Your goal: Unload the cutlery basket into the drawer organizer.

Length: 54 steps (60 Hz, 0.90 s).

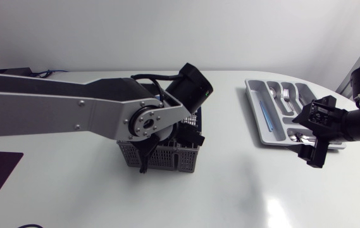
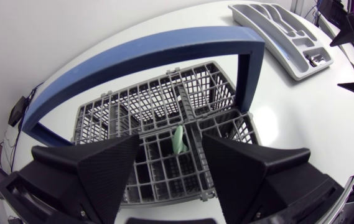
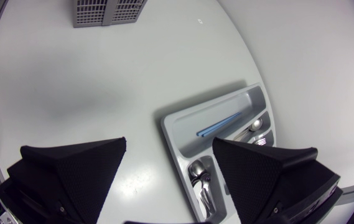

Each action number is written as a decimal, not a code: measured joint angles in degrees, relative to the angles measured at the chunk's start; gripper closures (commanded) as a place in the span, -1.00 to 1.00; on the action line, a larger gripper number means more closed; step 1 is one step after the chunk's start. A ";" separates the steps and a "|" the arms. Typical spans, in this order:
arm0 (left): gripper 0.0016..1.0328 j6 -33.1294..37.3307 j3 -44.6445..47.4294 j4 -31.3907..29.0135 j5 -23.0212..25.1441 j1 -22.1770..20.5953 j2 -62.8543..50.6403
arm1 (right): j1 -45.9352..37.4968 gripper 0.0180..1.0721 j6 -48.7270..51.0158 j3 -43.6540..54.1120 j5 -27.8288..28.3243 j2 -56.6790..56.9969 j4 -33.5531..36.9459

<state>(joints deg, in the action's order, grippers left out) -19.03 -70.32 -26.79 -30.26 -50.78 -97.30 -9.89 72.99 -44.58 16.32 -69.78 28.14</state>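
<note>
Just under the left hand (image 2: 172, 140), green utensil (image 2: 178, 139) in basket (image 2: 133, 102).

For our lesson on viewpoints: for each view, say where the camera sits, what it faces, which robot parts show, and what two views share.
Head view: fixed above the table, looking down; both arms show, left gripper over the cutlery basket, right gripper over the drawer organizer.
Left wrist view: on the left arm, facing down into the basket; its gripper shows, open.
Right wrist view: on the right arm, facing down on the organizer; its gripper shows, open.
Shared: both wrist views show basket and organizer.
</note>
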 measured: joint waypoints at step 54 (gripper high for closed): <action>0.92 -0.52 -0.24 0.17 0.44 0.72 -1.90 | 14.73 -0.91 -13.49 6.10 2.80 9.68 2.99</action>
<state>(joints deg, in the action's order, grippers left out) -19.55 -70.57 -26.61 -29.82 -50.06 -99.20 4.84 59.51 -38.48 19.11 -60.10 31.14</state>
